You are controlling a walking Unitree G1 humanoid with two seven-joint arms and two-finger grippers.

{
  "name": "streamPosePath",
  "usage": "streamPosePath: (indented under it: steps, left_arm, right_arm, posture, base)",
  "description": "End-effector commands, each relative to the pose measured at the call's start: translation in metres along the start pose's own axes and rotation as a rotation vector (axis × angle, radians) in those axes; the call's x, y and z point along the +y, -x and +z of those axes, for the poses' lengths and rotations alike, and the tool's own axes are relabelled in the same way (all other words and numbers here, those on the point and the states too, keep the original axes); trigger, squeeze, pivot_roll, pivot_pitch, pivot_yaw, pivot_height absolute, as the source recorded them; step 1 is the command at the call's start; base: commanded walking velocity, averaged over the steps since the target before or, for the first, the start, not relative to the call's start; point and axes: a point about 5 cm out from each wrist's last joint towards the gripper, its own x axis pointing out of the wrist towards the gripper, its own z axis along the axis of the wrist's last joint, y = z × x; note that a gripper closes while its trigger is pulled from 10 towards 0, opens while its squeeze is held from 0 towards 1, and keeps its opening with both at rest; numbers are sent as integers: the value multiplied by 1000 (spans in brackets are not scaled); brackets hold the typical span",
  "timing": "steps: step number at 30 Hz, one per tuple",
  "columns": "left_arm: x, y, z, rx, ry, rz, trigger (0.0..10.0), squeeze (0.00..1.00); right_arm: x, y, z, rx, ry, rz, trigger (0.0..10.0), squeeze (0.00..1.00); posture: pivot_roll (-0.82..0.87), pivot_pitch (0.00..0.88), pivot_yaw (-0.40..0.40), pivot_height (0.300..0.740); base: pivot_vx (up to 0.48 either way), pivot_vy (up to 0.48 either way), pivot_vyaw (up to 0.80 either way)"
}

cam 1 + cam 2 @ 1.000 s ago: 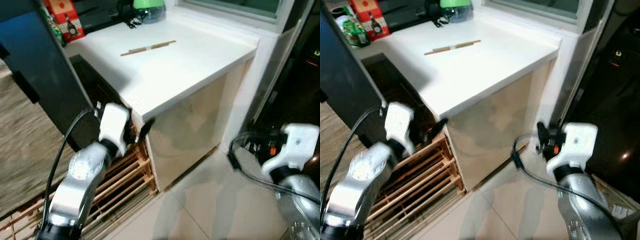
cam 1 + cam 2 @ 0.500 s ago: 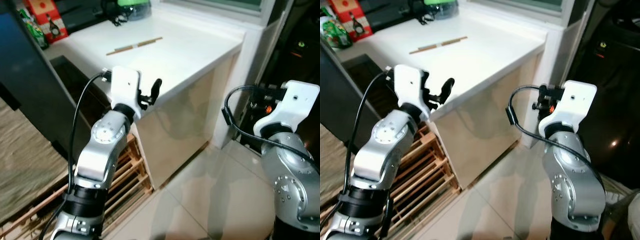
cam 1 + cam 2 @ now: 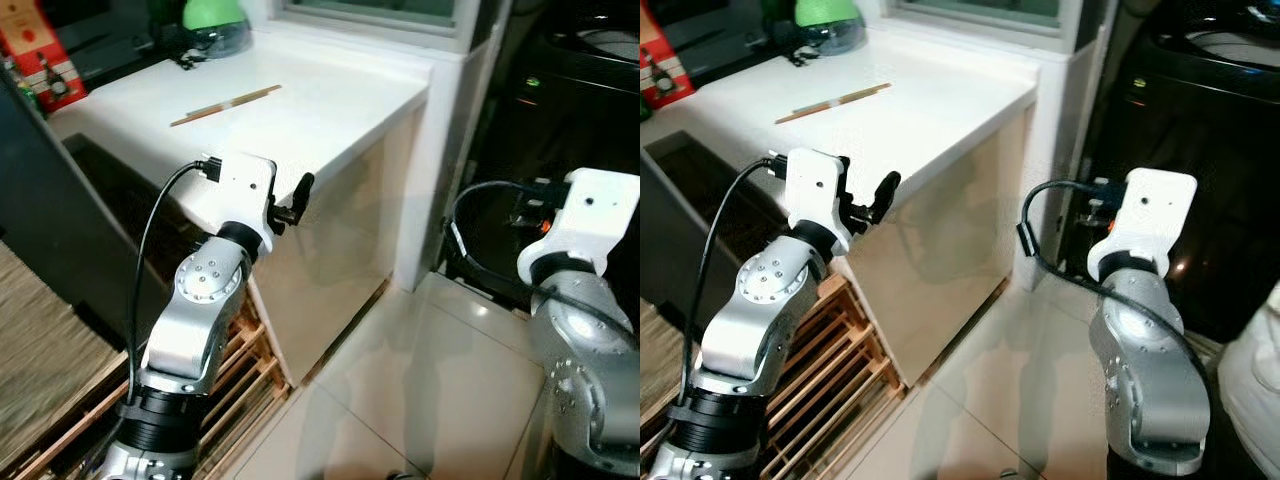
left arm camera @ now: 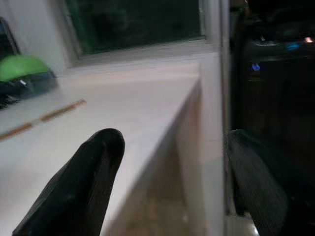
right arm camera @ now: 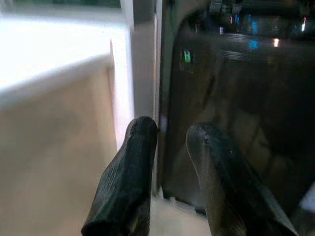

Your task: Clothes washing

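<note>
Two grippers are raised before us: our left gripper (image 4: 167,187), fingers spread wide and empty, is hovering at centre-left by the white counter (image 3: 330,95) edge. Our right gripper (image 5: 170,142), fingers narrowly parted and empty, is pointing at the dark washing machine (image 3: 1200,130), upper right.

Dark washing machine (image 3: 1200,150) cut off by the frame edge.

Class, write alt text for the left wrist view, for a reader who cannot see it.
The left gripper is open and empty, its two black fingers spread before the corner of a white counter. A thin stick and a green-lidded container lie on the counter; a dark appliance stands beyond its edge.
</note>
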Motion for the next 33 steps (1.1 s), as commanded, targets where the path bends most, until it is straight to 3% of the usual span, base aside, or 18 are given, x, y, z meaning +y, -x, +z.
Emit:
streamPosePath:
  steps: [1,7,8,11,19,24,29,33]
  left_arm:
    - [3,1,-4,8,5,2,10000,0]
    - [4,3,-9,26,7,7,10000,0]
    - [11,11,-20,78,5,44,10000,0]
    - [21,26,-36,155,-43,108,10000,0]
    - [26,40,-29,103,-122,196,10000,0]
    - [27,41,-21,84,-145,194,10000,0]
    - [21,28,-18,56,-125,138,10000,0]
    - [15,20,-14,33,-129,105,10000,0]
  right_arm:
    - [5,0,4,-27,6,25,10000,0]
    - [6,1,-2,-15,18,32,10000,0]
    - [8,0,-12,14,57,50,10000,0]
    - [13,-2,-28,48,136,96,10000,0]
    - [21,-8,-33,63,145,166,10000,0]
    - [20,-9,-38,81,102,146,10000,0]
    - [16,0,-29,26,46,107,10000,0]
    - [15,5,-18,-13,25,104,10000,0]
  posture:
    - [-123,0,127,740]
    - [-120,0,122,740]
    - [-66,0,68,740]
    - [-34,0,27,740]
    - [59,0,-77,740]
    - [50,0,-58,740]
    - [-26,0,32,740]
    - [-48,0,57,740]
  base:
    - [0,0,-800]
    - [0,0,-800]
    - [0,0,-800]
    - [0,0,-788]
    - [0,0,-782]
    - [0,0,-781]
    - [0,0,-781]
    - [0,0,-781]
